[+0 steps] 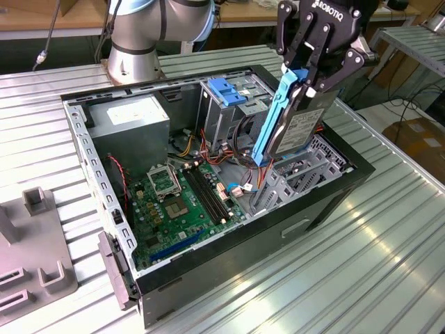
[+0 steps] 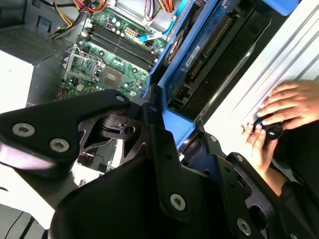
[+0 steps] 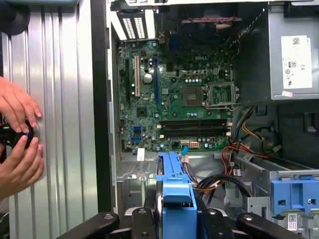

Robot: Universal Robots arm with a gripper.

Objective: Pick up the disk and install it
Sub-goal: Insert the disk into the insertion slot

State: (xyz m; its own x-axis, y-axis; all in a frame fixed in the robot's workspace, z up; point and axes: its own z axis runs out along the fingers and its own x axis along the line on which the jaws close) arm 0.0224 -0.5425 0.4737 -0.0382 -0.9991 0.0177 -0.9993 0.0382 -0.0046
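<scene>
Exterior view: the gripper [image 1: 306, 80] is clamping the disk [image 1: 300, 129] by its upper end, holding it edge-on, leaning toward one o'clock, over the open case [image 1: 327, 209] at three o'clock from the motherboard [image 1: 184, 202], presumably for endwise entry; second wrist view: the jaws are pinching its blue carrier frame [image 2: 175, 124]; first wrist view: that frame is hanging beside the board.

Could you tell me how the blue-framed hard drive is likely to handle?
Probably stiff: the blue-framed dark grey metal disk hangs unbent from the black gripper. Likely heavy, being metal. Held by one end, it might pivot.
</scene>
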